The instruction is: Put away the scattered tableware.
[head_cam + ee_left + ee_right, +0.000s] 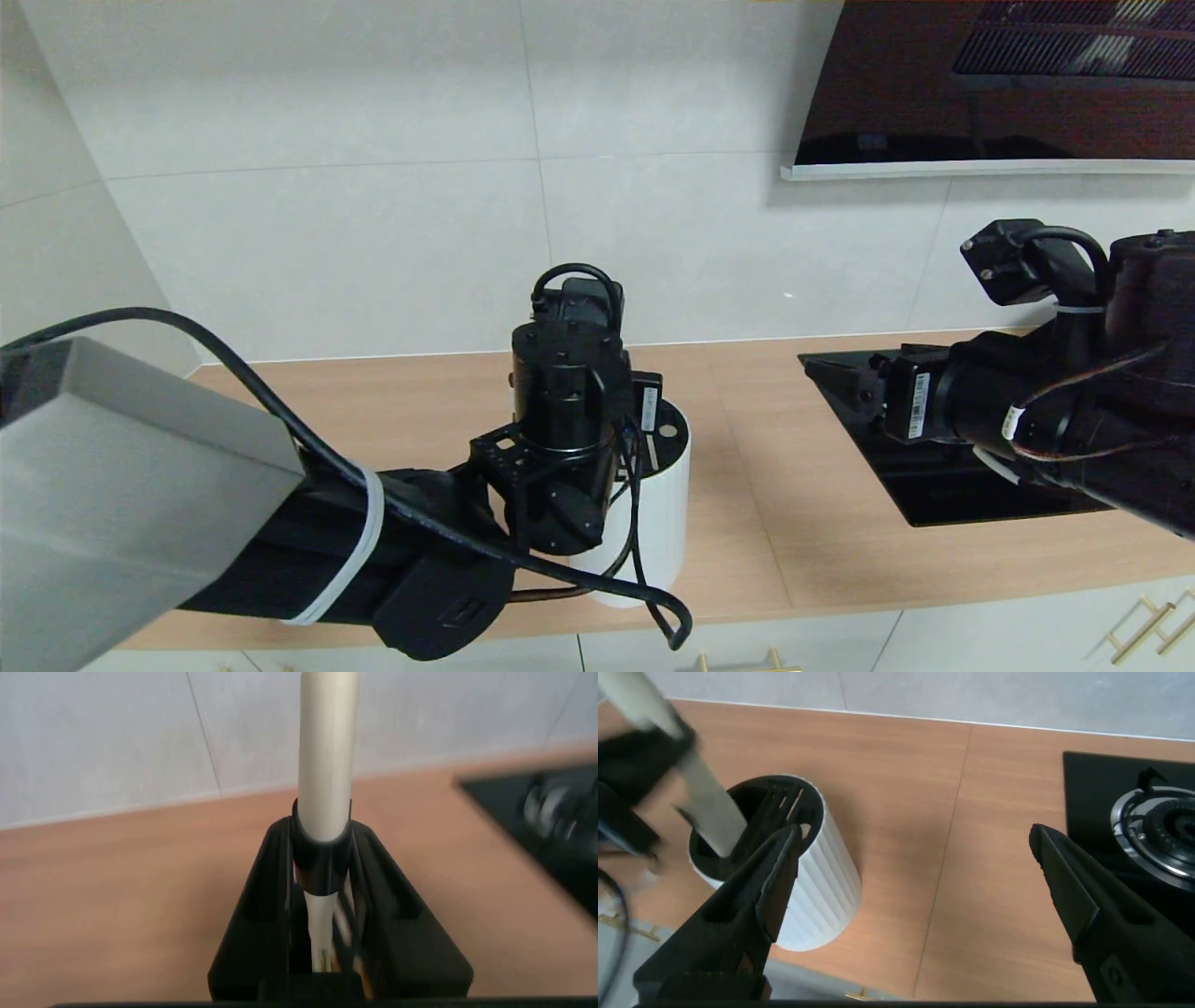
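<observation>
A white ribbed utensil holder (658, 509) with a black top stands near the counter's front edge. My left gripper (324, 845) is directly above it, shut on a cream utensil handle (327, 747). In the right wrist view that cream handle (712, 812) slants down into the holder (817, 896), whose black top has empty slots, and the left gripper (640, 761) grips its upper part. My right gripper (924, 905) is open and holds nothing, hovering over the counter between the holder and the stove. In the head view the right gripper (840, 383) is at the stove's left edge.
A black gas stove (943, 490) is set into the wooden counter (747, 523) on the right, with a burner (1158, 821). A tiled wall runs behind and a range hood (990, 84) hangs at the upper right. Bare counter lies between holder and stove.
</observation>
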